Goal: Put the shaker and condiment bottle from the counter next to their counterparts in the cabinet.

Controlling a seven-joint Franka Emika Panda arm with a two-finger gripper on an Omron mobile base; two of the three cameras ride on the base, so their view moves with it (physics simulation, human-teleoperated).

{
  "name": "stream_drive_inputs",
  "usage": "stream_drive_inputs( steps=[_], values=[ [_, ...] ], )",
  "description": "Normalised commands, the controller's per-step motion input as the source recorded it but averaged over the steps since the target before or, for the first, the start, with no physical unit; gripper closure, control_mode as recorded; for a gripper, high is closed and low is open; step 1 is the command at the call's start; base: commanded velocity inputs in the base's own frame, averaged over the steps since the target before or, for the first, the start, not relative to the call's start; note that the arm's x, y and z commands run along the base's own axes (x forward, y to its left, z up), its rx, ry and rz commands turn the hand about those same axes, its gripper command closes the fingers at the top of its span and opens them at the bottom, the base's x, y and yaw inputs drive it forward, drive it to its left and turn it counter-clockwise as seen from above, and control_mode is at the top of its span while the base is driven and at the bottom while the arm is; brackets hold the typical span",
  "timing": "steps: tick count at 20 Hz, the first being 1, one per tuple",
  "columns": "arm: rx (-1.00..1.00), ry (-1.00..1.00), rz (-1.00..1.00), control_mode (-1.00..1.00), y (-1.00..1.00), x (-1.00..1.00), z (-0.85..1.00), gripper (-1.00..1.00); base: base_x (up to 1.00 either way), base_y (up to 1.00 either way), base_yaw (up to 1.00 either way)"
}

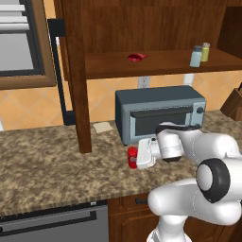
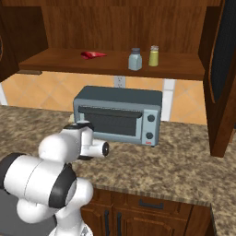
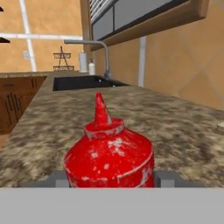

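On the counter [image 1: 47,160], in front of the grey toaster oven [image 1: 160,113], the end effector [image 1: 134,157] is closed on the condiment bottle [image 1: 133,156], gripping it at the lower body. Hand view: the condiment bottle [image 3: 109,157] stands upright between the two finger tips, one pad [image 3: 165,178] against each side of its body, nozzle pointing up; behind it the granite runs toward a dark sink [image 3: 85,82] with a curved faucet [image 3: 94,50]. Whether the bottle's base rests on the granite or is raised off it cannot be told. Left base view: the white arm reaches leftward from the lower right, wrist held low over the counter. Cabinet [image 2: 216,92] shelf, right base view: the pale blue-grey shaker [image 2: 135,59] stands upright just beside the yellow-green shaker [image 2: 154,56], the two apart; the flattish red item [image 2: 93,55] lies well to their left on the same plank
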Motion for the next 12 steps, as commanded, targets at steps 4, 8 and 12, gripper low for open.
stream_drive_inputs(
  steps=[4, 8, 12],
  values=[
    [0.03, 0.07, -0.16, -1.00, -0.11, -0.01, 0.41, 1.00, 0.00, 0.00, 0.00],
    [0.08, 0.03, -0.24, -1.00, -0.16, -0.11, 0.77, 1.00, 0.00, 0.00, 0.00],
    [0.05, 0.00, -0.25, -1.00, -0.01, -0.52, 0.66, 1.00, 0.00, 0.00, 0.00]
  ],
)
